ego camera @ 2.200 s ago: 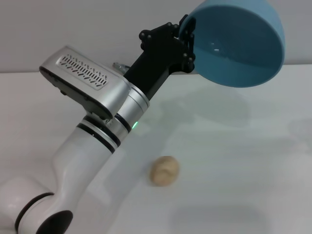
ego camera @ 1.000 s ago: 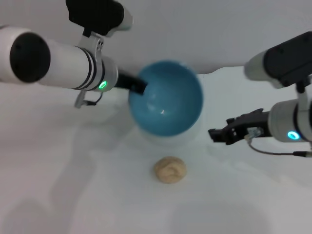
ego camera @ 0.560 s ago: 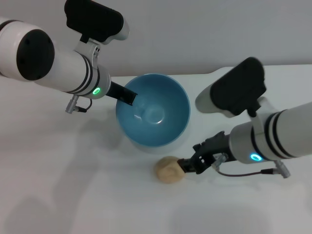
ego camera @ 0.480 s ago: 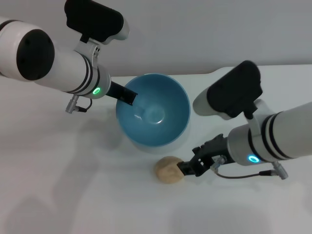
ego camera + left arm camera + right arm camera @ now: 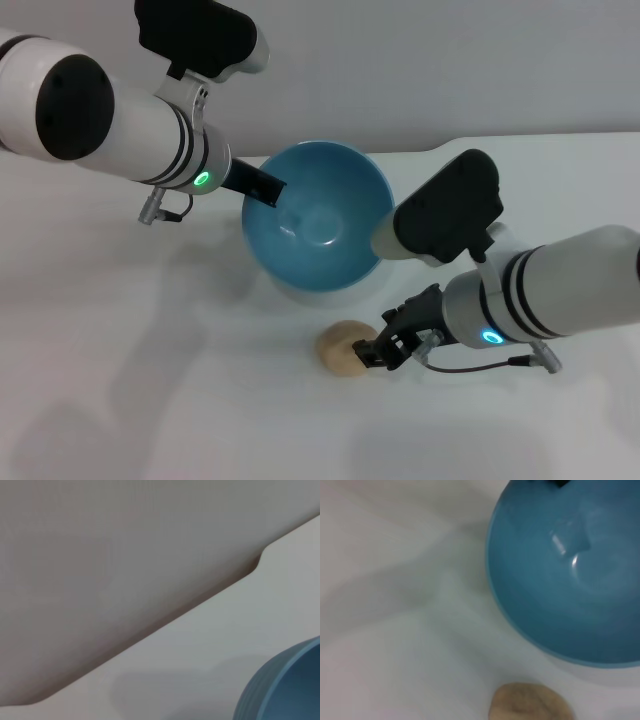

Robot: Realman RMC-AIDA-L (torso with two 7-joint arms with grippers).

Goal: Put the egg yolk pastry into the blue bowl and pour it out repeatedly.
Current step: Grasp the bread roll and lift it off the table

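The blue bowl (image 5: pixel 318 225) is empty, its opening facing up. My left gripper (image 5: pixel 262 187) is shut on its far-left rim. I cannot tell whether the bowl rests on the table or hangs just above it. The egg yolk pastry (image 5: pixel 340 348) lies on the white table just in front of the bowl. My right gripper (image 5: pixel 374 345) is low at the pastry's right side, open, with its dark fingertips (image 5: pixel 364 353) against or nearly against it. The right wrist view shows the bowl (image 5: pixel 570 580) and the pastry (image 5: pixel 530 705). The left wrist view shows mostly the grey wall and the white table, with only a small part of the bowl.
The white table (image 5: pixel 150 380) spreads to the left and front. A grey wall (image 5: pixel 400 70) stands behind the table's far edge. My right forearm (image 5: pixel 560 290) lies across the right side of the table.
My left arm tipped the bowl back from its raised, tilted pose and brought it down, opening up. My right arm came in from the right, and its gripper slid left to the pastry.
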